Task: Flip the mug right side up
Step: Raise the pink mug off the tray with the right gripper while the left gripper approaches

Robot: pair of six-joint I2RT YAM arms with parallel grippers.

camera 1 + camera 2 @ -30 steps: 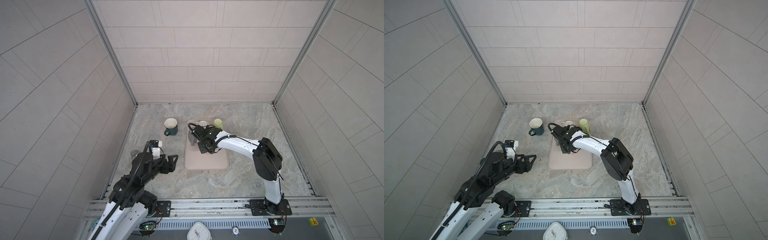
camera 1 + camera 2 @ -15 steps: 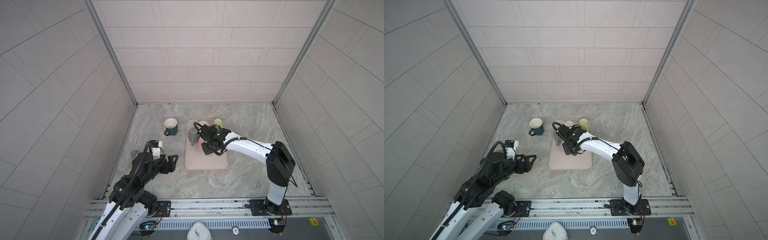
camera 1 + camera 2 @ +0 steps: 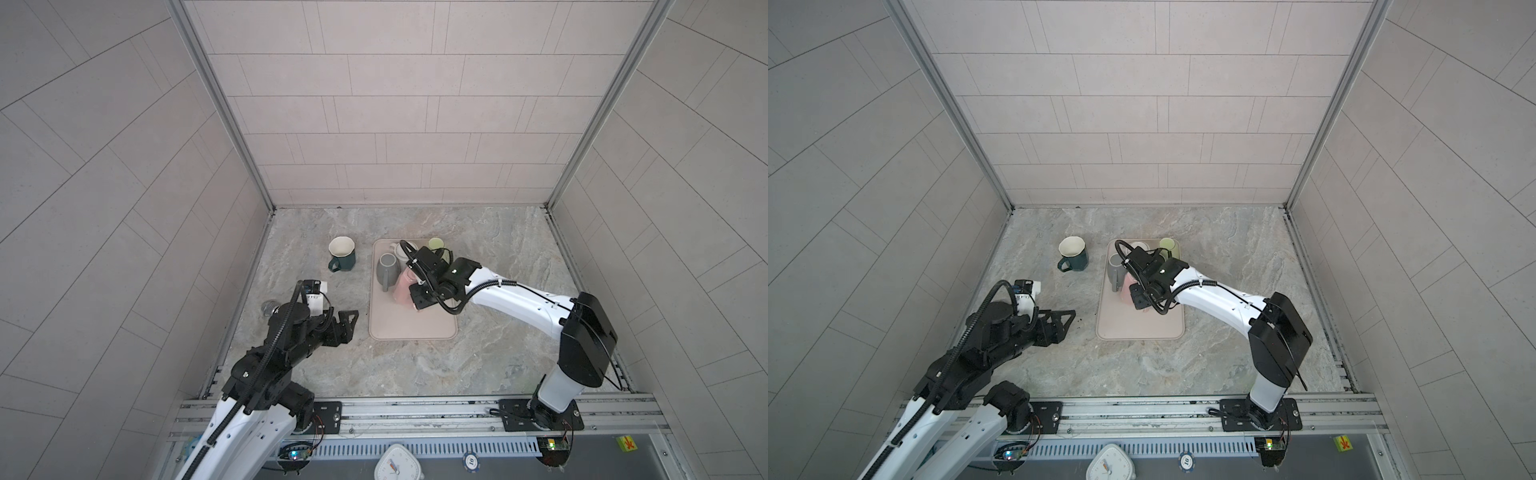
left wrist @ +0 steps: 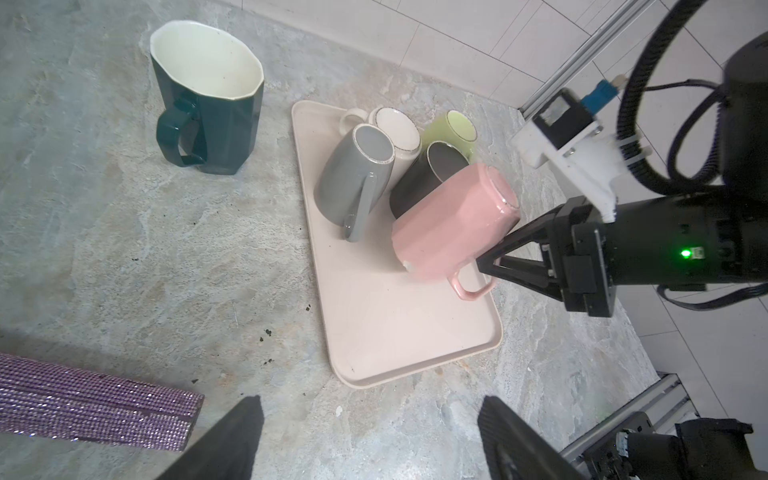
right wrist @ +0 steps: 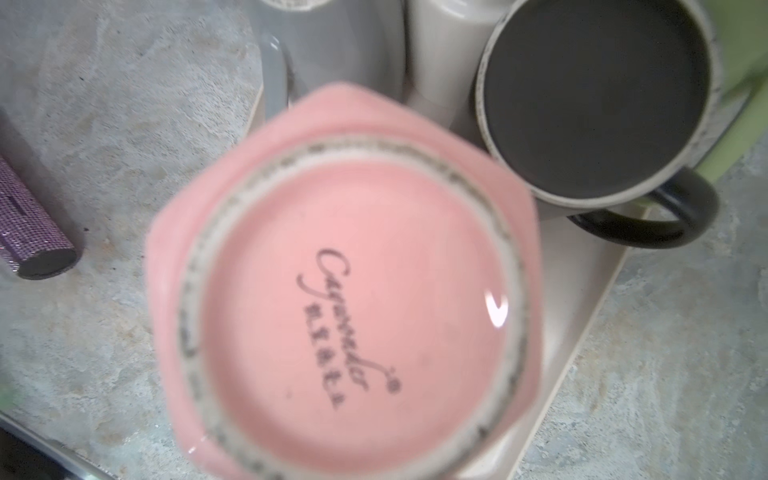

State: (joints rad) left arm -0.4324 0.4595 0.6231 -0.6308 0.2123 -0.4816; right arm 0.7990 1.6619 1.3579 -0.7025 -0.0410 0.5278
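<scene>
Right hand (image 4: 485,264) pinched shut on handle (image 4: 471,291) of tilted pink mug (image 4: 449,224) over beige tray (image 4: 374,328); left hand (image 3: 347,326) spread wide, empty, above tabletop (image 4: 124,249).

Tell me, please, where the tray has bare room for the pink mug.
The tray is bare across its near half, between the pink mug and the near rim. Its far end is crowded: grey mug, white mug, black mug, green mug.

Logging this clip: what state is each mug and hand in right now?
pink mug: tilted, base up, over tray
grey mug: upside down on tray
white mug: upside down on tray
lime mug: upside down on tray
black mug: upside down on tray
dark green mug: upright on table
right hand: shut on pink mug's handle
left hand: open, empty
</scene>
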